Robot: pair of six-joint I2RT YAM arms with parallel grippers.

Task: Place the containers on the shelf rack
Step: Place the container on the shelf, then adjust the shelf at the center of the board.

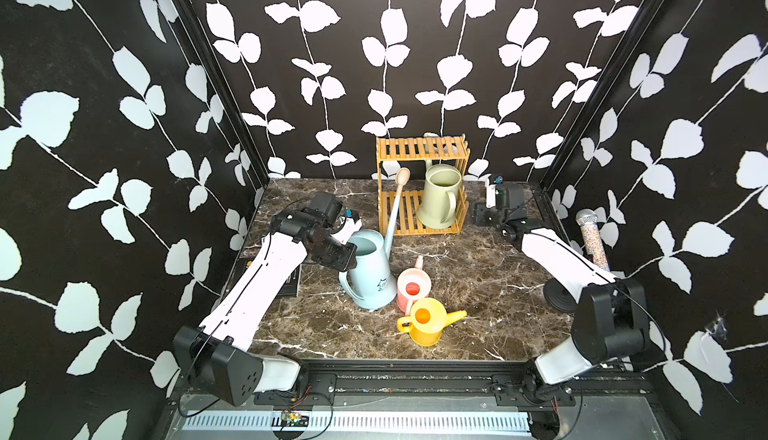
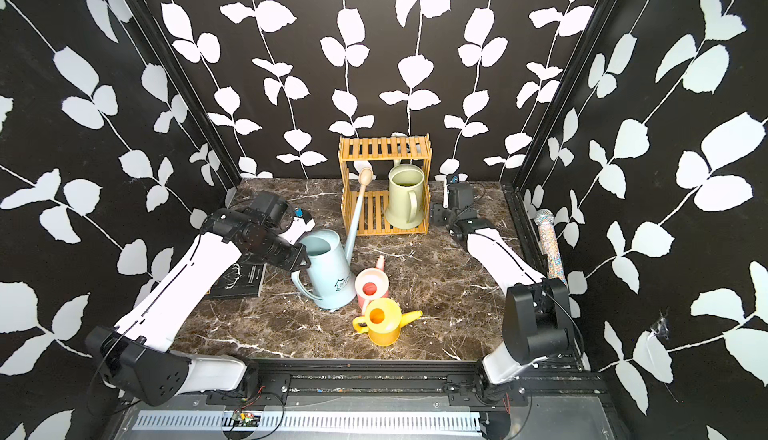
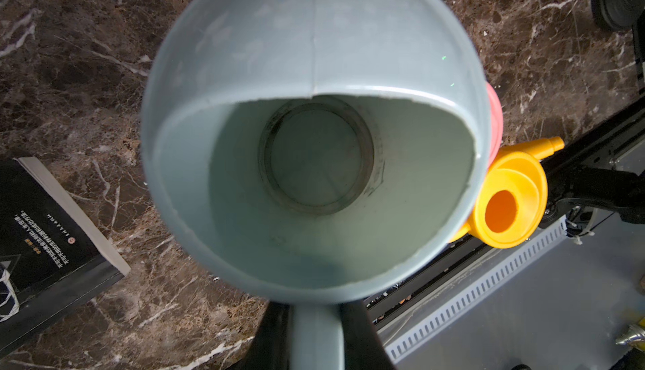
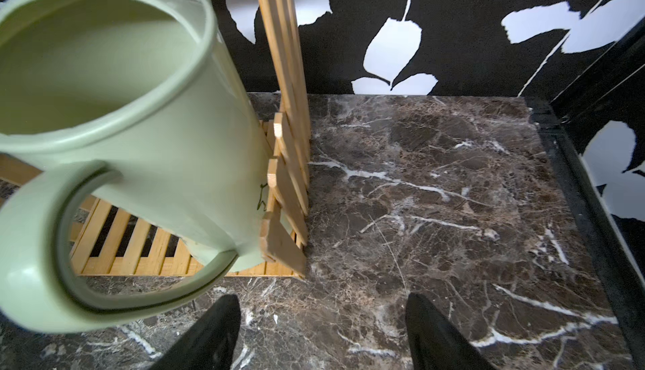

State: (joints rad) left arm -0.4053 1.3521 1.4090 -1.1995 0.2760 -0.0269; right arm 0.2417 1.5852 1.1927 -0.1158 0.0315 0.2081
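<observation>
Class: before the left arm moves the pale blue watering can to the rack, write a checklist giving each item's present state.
1. Left gripper shut on pale blue can handle: ok.
2. Right gripper open, clear of sage green can: ok.
3. Sage green can standing on shelf rack lower tier: ok.
4. Bare slats beside it for another can: ok.
5. Pale blue can clear of pink can: cannot tell.
</observation>
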